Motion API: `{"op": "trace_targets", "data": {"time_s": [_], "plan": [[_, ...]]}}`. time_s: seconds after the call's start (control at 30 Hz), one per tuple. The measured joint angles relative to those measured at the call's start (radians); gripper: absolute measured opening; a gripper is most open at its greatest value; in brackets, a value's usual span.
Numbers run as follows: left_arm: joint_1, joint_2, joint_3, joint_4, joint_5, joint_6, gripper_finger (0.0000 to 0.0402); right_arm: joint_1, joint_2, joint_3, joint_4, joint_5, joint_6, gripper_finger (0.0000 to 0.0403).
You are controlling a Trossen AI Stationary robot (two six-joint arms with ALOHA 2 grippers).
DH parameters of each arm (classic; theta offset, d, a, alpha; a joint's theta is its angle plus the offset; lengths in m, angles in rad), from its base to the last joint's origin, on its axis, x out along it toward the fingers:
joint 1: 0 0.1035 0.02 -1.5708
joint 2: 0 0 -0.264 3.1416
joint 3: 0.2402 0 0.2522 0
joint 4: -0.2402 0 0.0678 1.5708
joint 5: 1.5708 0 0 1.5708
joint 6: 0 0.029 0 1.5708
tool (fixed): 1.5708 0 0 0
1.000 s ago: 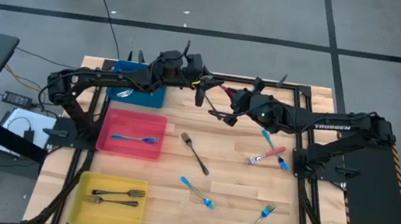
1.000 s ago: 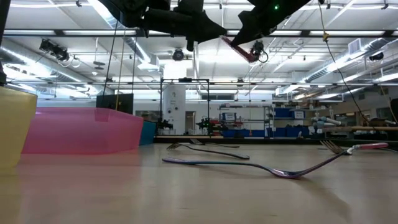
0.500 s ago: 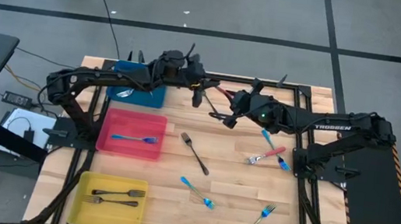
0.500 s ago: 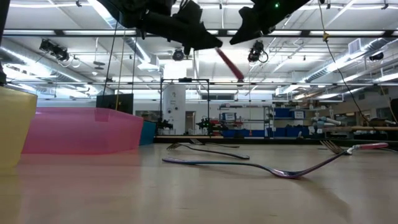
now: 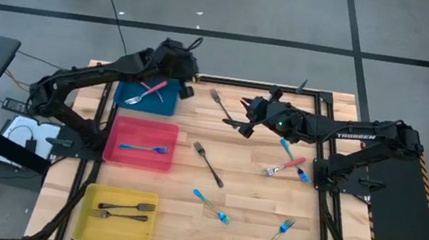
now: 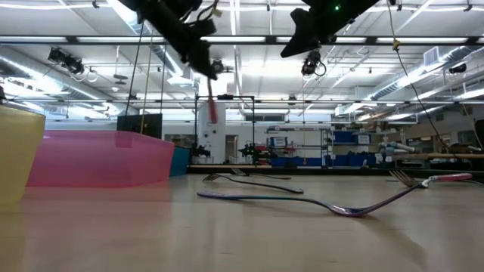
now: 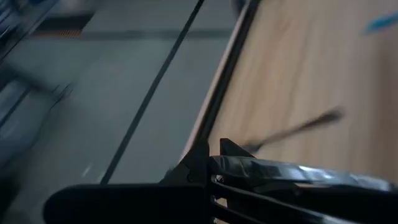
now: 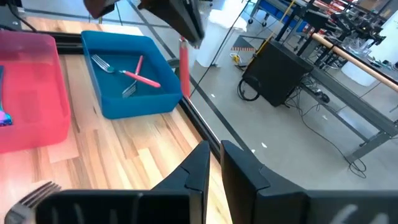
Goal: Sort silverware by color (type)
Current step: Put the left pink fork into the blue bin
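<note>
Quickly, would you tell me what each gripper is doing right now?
Left gripper: shut on a red-handled fork, above the blue bin.
Right gripper: fingers nearly together, holding nothing.

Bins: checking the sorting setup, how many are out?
3, along the table's left side in the high view: blue bin topmost, pink bin in the middle, yellow bin lowest.

We see two black, six-jointed robot arms of matte metal and plastic, mounted on black frame rails along the table's edges. The right arm (image 5: 363,137) carries white "TROSSEN" lettering on its forearm link and a small green indicator light near the wrist. The left arm (image 5: 94,82) is equally dark, with thin black cables at its wrist.
</note>
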Motion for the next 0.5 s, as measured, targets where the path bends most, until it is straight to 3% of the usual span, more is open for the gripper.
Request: {"op": "trace_targets", "data": {"time_s": [0.1, 0.27, 0.5], "plan": [[0.042, -0.002, 0.0, -0.156, -0.073, 0.022, 0.0029, -0.004, 0.0, 0.0, -0.02, 0.0, 0.0, 0.0048], [0.114, 0.006, -0.016, -0.376, -0.081, -0.015, 0.0033, -0.016, 0.0, 0.0, -0.027, -0.001, 0.0, 0.0048], [0.208, 0.015, -0.068, -0.452, -0.082, -0.05, 0.003, -0.033, 0.0, -0.019, -0.027, -0.003, 0.001, 0.0048]]}}
